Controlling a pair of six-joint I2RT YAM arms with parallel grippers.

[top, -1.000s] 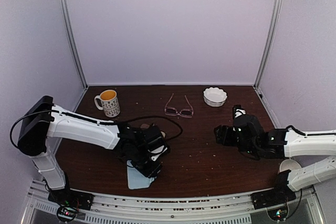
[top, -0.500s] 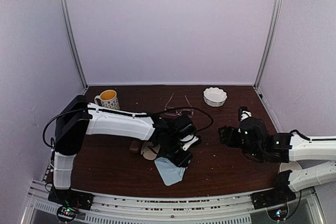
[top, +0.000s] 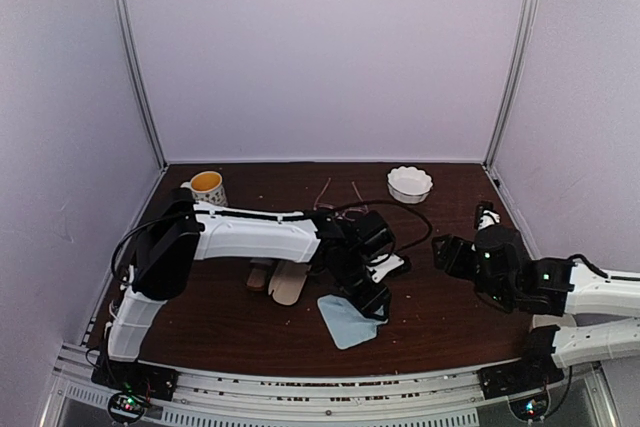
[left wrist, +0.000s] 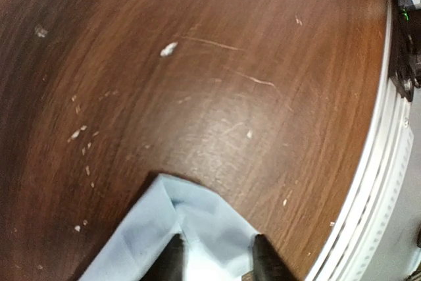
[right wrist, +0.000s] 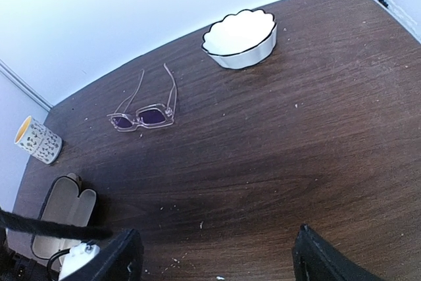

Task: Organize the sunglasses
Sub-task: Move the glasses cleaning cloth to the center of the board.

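The sunglasses (right wrist: 141,118), a thin pink frame with dark purple lenses and arms unfolded, lie at the back of the table. In the top view only their arms (top: 324,191) show behind the left arm. My left gripper (top: 375,297) sits low over a light blue cloth (left wrist: 177,228), which lies puckered on the wood. The jaws stand apart with the cloth under and between the fingertips (left wrist: 172,258). My right gripper (right wrist: 220,264) hovers open at the right with nothing between its fingers, well short of the sunglasses.
An open oblong case (top: 285,282) with a tan inside lies left of the cloth (top: 350,319). A patterned mug (top: 207,187) stands back left, a white scalloped bowl (top: 410,184) back right. The table's metal front rail (left wrist: 368,182) is close to the left gripper (left wrist: 217,261).
The left arm swung from front left to the middle, dragging the blue cloth along, and its jaws have parted. The right arm drew back slightly to the right.
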